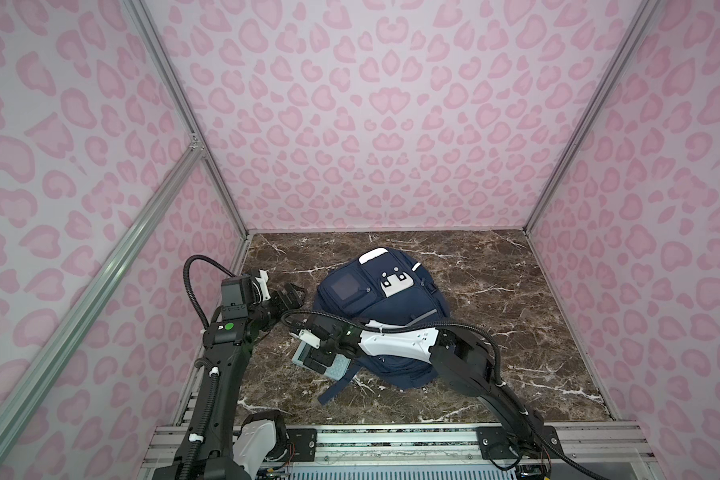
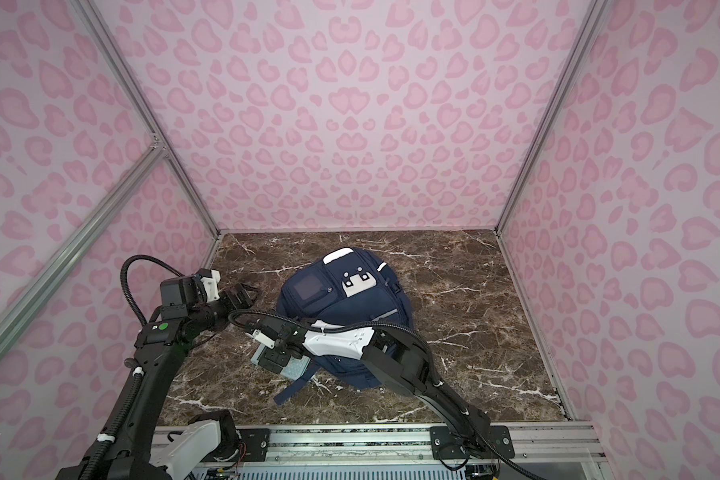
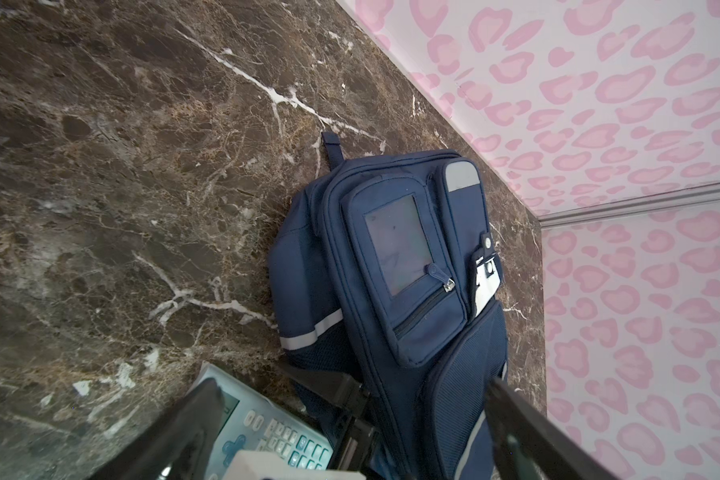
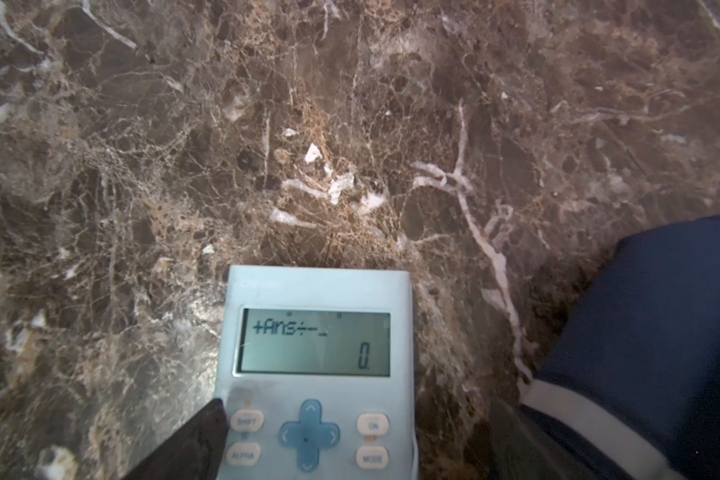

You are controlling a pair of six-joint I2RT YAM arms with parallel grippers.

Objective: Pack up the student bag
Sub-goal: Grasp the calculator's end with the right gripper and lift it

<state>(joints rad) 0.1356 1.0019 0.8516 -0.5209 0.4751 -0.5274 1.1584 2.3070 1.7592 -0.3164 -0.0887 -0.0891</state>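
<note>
Two robot arms lean over a brown marble bench (image 1: pixel 495 291) inside a booth lined with pink leopard-print walls (image 1: pixel 371 104). Near the middle of the bench lies the student bag (image 1: pixel 385 307), a navy-blue backpack resting with its front face up. Both top views show the bag (image 2: pixel 341 307) with its grey window pocket (image 1: pixel 344 286) and a white patch (image 1: pixel 395 282) with dark dots turned toward the ceiling. A white stripe (image 1: pixel 377 254) marks the end nearest the back wall. One navy strap (image 1: pixel 335 386) trails from the bag's near edge across the marble toward the front rail.

The left tool (image 1: pixel 294 293) hangs above the bench just to the left of the bag, its jaws spread wide with nothing between them. The left wrist view looks past those dark fingers (image 3: pixel 192 428) along the length of the bag (image 3: pixel 412 291).

The right arm reaches across the bag's near half. The right tool (image 1: pixel 319 361) is poised, jaws wide, directly over a pale blue calculator (image 1: pixel 299 359) that lies flat on the marble just beside the bag's near-left corner. In the right wrist view the calculator (image 4: pixel 314 291) shows a zero on its display, and one dark fingertip (image 4: pixel 200 436) overlaps the casing's edge beside the SHIFT key. The bag (image 4: pixel 661 324) lies close alongside. Whether that fingertip presses on the casing cannot be told from here.
</note>
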